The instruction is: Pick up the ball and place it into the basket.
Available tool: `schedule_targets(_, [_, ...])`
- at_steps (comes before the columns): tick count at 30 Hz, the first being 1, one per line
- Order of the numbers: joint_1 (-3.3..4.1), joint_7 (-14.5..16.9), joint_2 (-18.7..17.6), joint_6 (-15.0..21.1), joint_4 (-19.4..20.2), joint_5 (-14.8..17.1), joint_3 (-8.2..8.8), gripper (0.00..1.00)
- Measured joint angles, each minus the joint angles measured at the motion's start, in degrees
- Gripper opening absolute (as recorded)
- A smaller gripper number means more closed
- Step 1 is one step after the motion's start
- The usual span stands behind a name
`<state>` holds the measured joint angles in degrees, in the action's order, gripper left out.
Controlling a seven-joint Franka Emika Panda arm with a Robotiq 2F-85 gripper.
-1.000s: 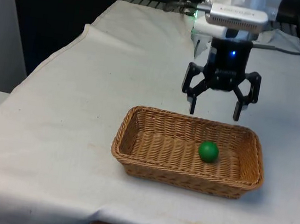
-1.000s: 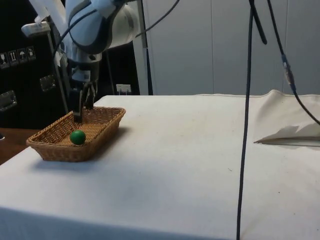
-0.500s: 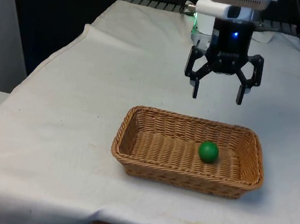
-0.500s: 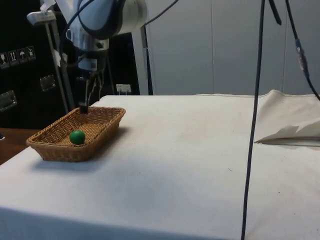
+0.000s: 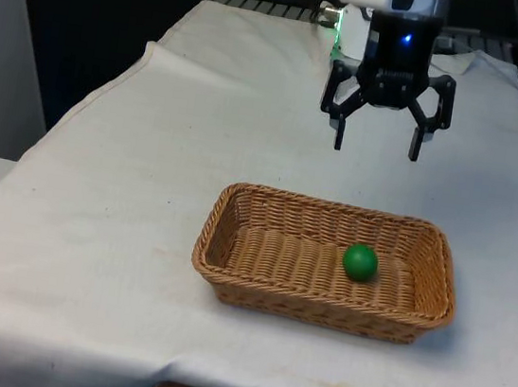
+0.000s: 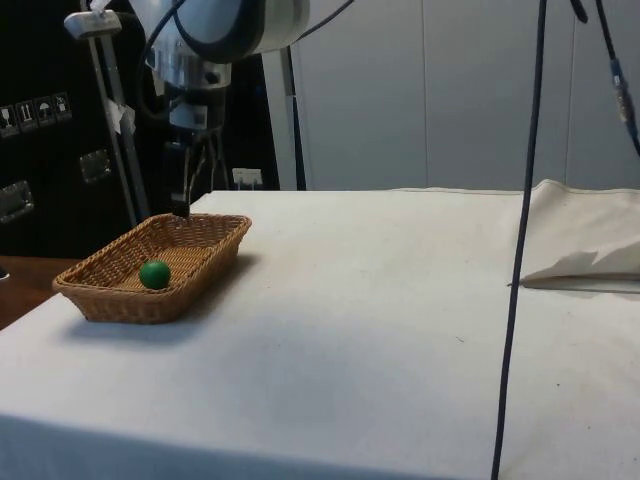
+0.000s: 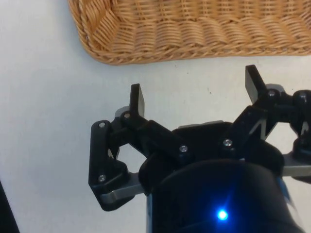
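A small green ball lies inside the woven wicker basket, towards the front view's right; the side view has the ball resting in the basket too. My black gripper hangs open and empty in the air behind the basket's far rim, well above the cloth. From the side, the gripper sits high above the cloth beside the basket. In the wrist view the open gripper has bare cloth between its fingers, with the basket's rim beyond them.
The white cloth covers the table all round the basket. A black cable hangs down in the side view, and a fold of cloth lies at that view's right.
The open gripper has risen and drawn back from the basket's far rim. The ball has stayed still in the basket.
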<state>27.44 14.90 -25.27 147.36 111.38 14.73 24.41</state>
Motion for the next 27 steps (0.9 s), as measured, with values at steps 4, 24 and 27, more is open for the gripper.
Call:
schedule_targets(4, [0.11,-1.1,1.8,-0.1,1.4,-0.8,0.00,1.00])
schedule_targets(24, [0.17,-5.4,4.5,-2.1,4.4,-2.2,0.00,1.00])
schedule_targets(27, [0.23,-6.5,4.9,-2.3,4.8,-2.8,0.00,1.00])
